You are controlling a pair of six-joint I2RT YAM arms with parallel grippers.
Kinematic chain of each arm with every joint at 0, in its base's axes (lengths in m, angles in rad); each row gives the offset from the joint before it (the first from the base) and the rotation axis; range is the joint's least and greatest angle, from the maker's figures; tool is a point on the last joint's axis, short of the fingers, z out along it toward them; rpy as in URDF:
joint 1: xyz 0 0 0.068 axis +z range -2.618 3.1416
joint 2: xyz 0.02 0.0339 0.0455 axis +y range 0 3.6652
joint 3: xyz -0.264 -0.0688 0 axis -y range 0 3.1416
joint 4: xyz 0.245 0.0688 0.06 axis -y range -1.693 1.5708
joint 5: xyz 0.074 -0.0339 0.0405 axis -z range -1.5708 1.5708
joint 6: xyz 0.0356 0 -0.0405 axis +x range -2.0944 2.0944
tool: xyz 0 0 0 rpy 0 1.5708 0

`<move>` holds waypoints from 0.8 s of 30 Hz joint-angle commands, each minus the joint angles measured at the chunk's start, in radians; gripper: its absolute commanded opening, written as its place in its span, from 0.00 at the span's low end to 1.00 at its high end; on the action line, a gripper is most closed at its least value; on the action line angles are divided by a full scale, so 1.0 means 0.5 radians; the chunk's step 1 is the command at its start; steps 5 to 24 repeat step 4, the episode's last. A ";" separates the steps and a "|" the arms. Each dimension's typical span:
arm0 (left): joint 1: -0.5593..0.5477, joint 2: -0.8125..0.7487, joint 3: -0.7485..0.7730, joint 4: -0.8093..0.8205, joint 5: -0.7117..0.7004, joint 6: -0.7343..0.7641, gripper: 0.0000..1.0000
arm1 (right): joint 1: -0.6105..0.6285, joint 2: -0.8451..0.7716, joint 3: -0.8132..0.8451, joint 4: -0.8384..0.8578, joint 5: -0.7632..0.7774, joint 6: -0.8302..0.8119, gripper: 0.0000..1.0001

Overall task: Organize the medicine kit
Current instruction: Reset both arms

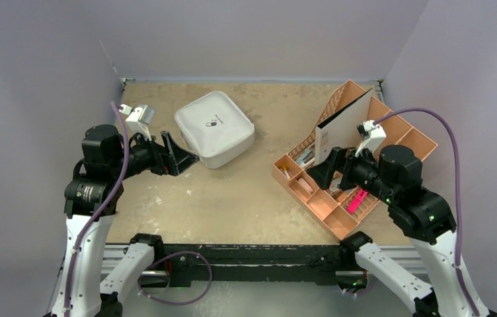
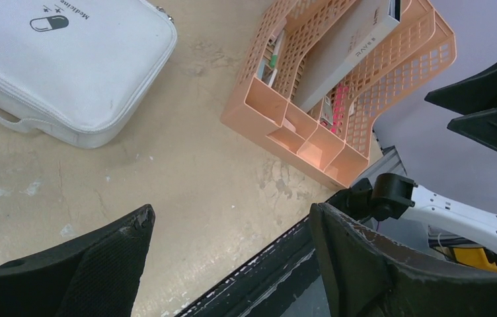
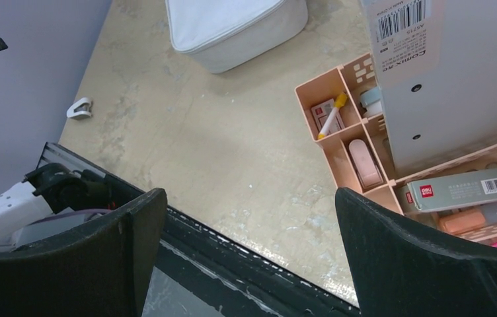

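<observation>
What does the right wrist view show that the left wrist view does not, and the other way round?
Only the right wrist view shows the small white clip on the table near the wall, the yellow-tipped pen in a compartment of the orange tray, and the barcode label on the white box. Only the left wrist view shows the pill logo on the medicine kit and the right arm's white link. Both show the closed medicine kit, the orange tray and the table.

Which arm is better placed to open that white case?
The left, probably: the left pincer, open, sits right beside the closed medicine kit; the right pincer hovers over the orange tray, farther off.
</observation>
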 commanded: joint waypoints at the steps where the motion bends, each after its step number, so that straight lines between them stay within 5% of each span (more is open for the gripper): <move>1: 0.011 -0.006 0.017 0.027 0.012 -0.015 0.85 | 0.005 -0.012 -0.014 0.008 0.026 0.039 0.99; 24: 0.011 0.004 0.028 0.002 -0.011 0.001 0.85 | 0.004 -0.005 -0.003 0.005 0.045 0.066 0.99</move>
